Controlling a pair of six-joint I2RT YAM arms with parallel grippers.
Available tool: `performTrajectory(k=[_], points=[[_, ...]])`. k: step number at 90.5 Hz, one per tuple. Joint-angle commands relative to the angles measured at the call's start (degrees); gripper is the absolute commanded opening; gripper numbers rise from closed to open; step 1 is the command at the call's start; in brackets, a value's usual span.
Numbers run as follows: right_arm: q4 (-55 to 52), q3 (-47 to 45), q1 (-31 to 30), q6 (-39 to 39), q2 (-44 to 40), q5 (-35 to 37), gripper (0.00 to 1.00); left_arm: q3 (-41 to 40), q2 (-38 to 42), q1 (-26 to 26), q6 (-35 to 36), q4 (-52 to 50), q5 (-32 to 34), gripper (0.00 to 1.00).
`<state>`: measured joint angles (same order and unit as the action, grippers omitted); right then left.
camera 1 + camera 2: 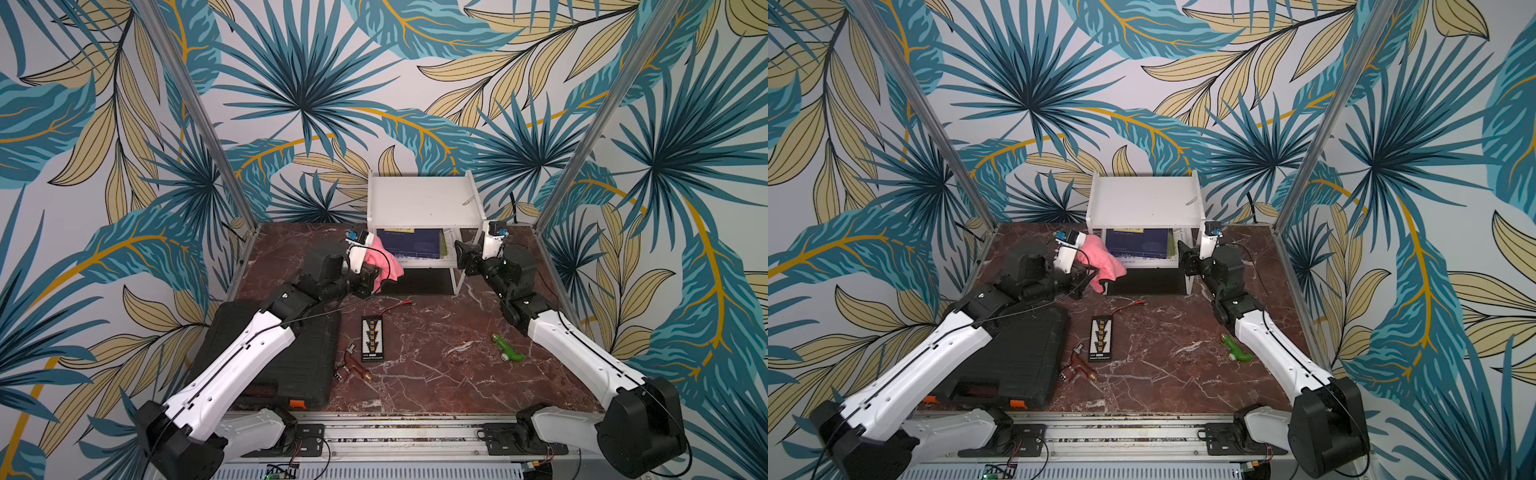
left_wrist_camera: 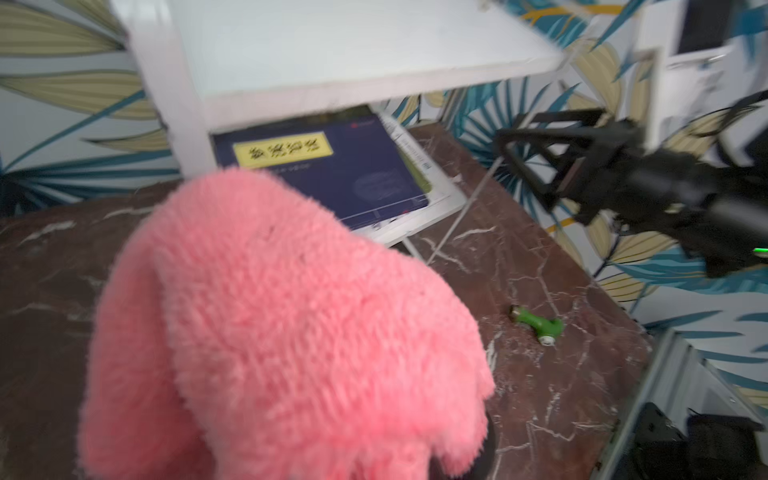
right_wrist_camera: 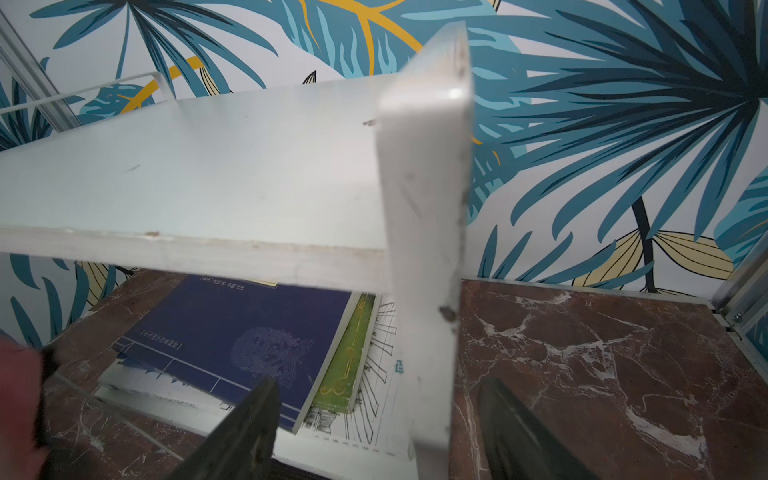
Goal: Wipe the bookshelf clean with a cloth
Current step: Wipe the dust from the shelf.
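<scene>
While left hand (image 1: 379, 281) clenches cloth (image 1: 384, 259) drooping lengthwise downward, right hand (image 3: 378, 399) gapes near bookshelf (image 1: 419, 199) side.

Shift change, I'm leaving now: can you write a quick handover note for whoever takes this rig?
Left gripper: shut on the cloth, beside the bookshelf at its front left corner.
Right gripper: open, jaws straddling the bookshelf's right side panel; contact unclear.
Done: cloth picked up.
Left: wipe the boards; a scrap lies on the top board.

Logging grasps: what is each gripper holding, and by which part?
Left gripper: cloth, grip spot hidden under its folds. Right gripper: nothing, open around bookshelf side.
</scene>
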<state>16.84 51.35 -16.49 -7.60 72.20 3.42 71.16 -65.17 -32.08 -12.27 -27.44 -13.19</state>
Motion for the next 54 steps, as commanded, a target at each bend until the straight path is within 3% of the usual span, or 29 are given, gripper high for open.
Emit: performTrajectory(k=[1,8,18,37,43,54], points=[[1.6,-1.1,-0.1,0.8,-1.0,1.1,0.78,7.5,0.8,-0.5,3.3,4.6,-11.1,0.0],[1.9,-1.3,-0.1,0.4,-1.0,1.3,0.78,14.7,-3.6,-0.9,5.8,4.4,-11.3,0.0],[2.3,-1.8,-0.1,-0.4,-1.4,1.6,0.78,28.7,-15.5,-1.0,9.4,-2.2,-6.4,0.0],[2.1,-2.0,-0.1,-0.3,-2.6,2.4,0.78,55.6,-36.6,-0.9,12.0,-20.8,13.0,0.0],[2.1,-2.0,-0.1,0.0,-2.8,2.6,0.78,58.4,-38.6,-0.9,11.9,-23.6,18.1,0.0],[1.8,-1.9,-0.1,0.6,-2.7,2.9,0.78,54.8,-36.3,-1.0,11.5,-23.2,25.1,0.0]])
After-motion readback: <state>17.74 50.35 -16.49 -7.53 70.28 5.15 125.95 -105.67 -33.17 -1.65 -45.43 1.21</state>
